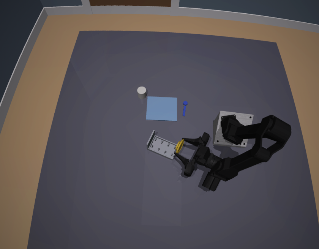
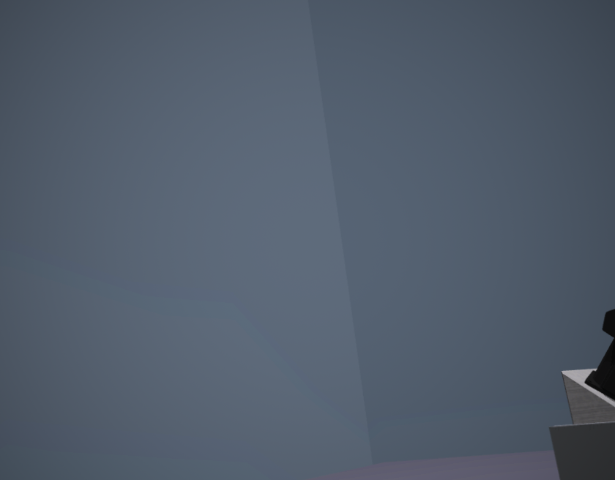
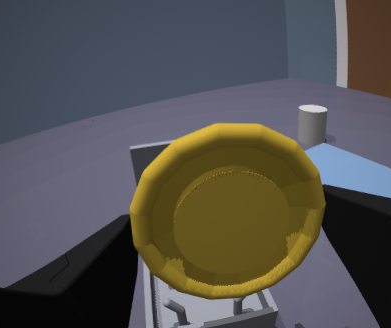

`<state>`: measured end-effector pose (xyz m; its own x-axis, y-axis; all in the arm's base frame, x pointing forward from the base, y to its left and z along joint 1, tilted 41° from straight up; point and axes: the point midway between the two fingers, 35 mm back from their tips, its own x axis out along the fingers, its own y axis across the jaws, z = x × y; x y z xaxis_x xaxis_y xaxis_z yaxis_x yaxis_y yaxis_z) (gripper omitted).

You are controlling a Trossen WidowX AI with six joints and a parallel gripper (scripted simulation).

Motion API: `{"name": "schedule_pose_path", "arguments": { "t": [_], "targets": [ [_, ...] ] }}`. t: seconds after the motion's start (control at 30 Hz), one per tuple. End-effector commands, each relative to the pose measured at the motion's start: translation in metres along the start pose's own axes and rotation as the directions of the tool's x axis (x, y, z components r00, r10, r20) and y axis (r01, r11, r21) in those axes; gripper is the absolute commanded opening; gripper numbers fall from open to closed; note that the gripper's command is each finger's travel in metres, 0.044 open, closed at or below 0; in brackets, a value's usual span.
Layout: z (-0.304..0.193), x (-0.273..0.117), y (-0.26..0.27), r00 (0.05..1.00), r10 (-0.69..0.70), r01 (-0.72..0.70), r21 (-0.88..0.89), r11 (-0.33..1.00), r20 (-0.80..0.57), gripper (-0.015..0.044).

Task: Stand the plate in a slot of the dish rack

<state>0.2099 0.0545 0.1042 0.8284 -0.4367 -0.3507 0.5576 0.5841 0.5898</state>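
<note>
Claw [image 1: 179, 146] [image 3: 227, 212] shut on plate [image 1: 179, 146] [image 3: 232, 222]; plate btwn fingertips, near-upright

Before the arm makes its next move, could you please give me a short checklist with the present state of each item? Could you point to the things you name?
1. Gripper [image 1: 179, 146] [image 3: 227, 212] shut on the plate [image 1: 179, 146] [image 3: 232, 222]: ok, a finger on either side of the rim.
2. Plate turned up on edge for a slot: ok, it looks close to upright.
3. Dish rack [image 1: 161, 155] [image 3: 242, 319] slots unoccupied: cannot tell, the plate hides part of the rack in both the top and wrist views.
4. Plate standing in a slot between the rails: cannot tell, it overlaps the rack's near end from above, but its height is unclear.
5. Blue spoon [image 1: 183, 110] away from the rack: ok.
6. Exterior view showing plate and slots: not ok, neither is visible there.
</note>
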Motion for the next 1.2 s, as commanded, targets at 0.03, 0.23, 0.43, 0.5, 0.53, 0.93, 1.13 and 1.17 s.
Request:
{"name": "schedule_pose_path", "arguments": {
  "t": [0.03,0.23,0.43,0.5,0.53,0.93,1.13,1.17],
  "targets": [
    [0.001,-0.007,0.004,0.996,0.079,-0.08,0.021,0.997,0.037,0.0],
    [0.001,-0.009,0.005,0.995,0.091,-0.092,0.024,0.995,0.042,0.0],
    [-0.003,-0.007,0.005,0.995,0.09,-0.091,0.023,0.996,0.041,0.0],
    [-0.007,-0.004,0.006,0.995,0.089,-0.09,0.022,0.996,0.041,0.0],
    [-0.01,-0.003,0.006,0.995,0.089,-0.09,0.021,0.996,0.04,0.0],
    [-0.026,0.014,0.008,0.995,0.091,-0.092,0.031,0.995,0.04,0.0],
    [-0.027,0.021,0.009,0.995,0.091,-0.093,0.037,0.995,0.04,0.0],
    [-0.027,0.022,0.009,0.995,0.092,-0.093,0.038,0.995,0.04,0.0]
  ]
}}
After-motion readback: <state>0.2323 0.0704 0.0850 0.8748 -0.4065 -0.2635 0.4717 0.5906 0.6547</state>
